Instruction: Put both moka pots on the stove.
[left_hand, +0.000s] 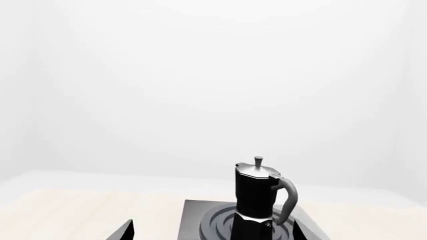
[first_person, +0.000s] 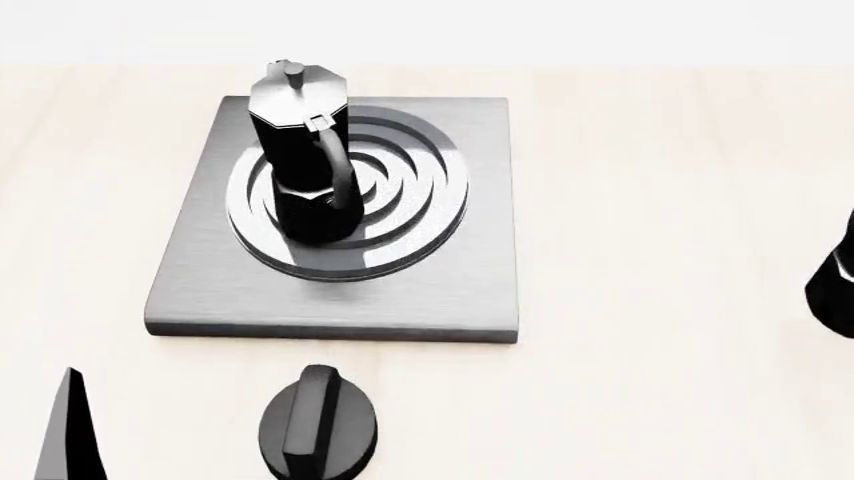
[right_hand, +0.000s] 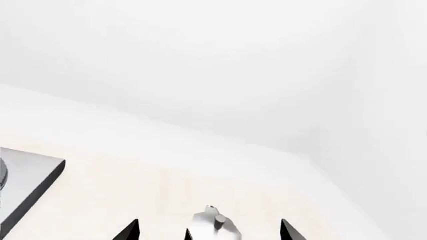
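The left tool (left_hand: 213, 232) shows only as two dark finger tips, spread apart with nothing between them. The right tool (right_hand: 209, 231) also has its tips spread wide. The silver lid of the second moka pot (right_hand: 215, 223) sits beyond the tips, not between them.

One moka pot (first_person: 304, 160) stands upright on the ring burner of the stove (first_person: 441, 290), toward its left side. The second pot is a black shape at the right edge of the head view, well apart from the stove, on the pale worktop (first_person: 654, 200). A black knob (first_person: 318, 428) sits just in front of the stove.
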